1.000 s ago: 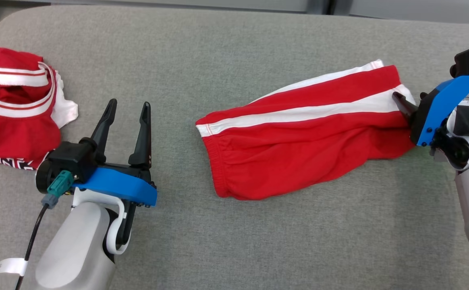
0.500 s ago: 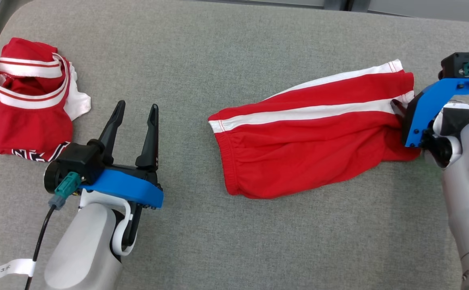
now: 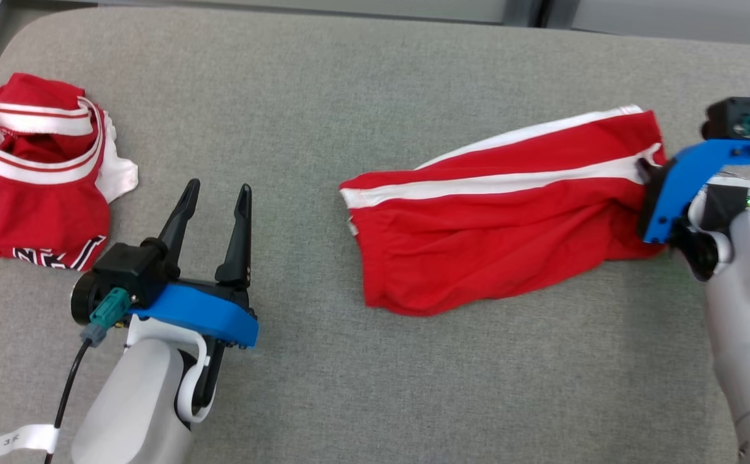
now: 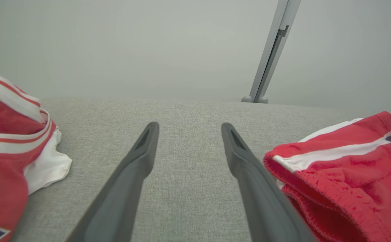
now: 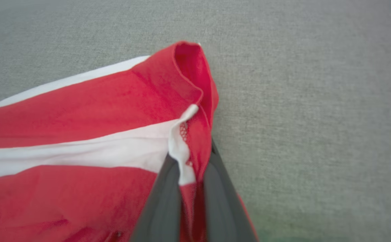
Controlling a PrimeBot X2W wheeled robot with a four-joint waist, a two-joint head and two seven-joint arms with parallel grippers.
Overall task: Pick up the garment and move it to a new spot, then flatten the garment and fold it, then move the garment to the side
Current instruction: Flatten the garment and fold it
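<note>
A pair of red shorts with white side stripes lies stretched across the right half of the grey cushion. My right gripper is shut on the shorts' right hem; in the right wrist view the two dark fingers pinch the red and white hem between them. My left gripper stands open over bare cushion left of the shorts, nothing between its fingers. The shorts' waistband end lies just right of that gripper in the left wrist view.
A second red and white garment lies crumpled at the far left of the cushion, also at the left wrist view's left. A grey post rises behind the cushion's far edge. Bare cushion lies in front of the shorts.
The right gripper has closed on the hem, and the shorts' right end still lies where it was. The head camera has shifted a little. The left gripper stays open.
</note>
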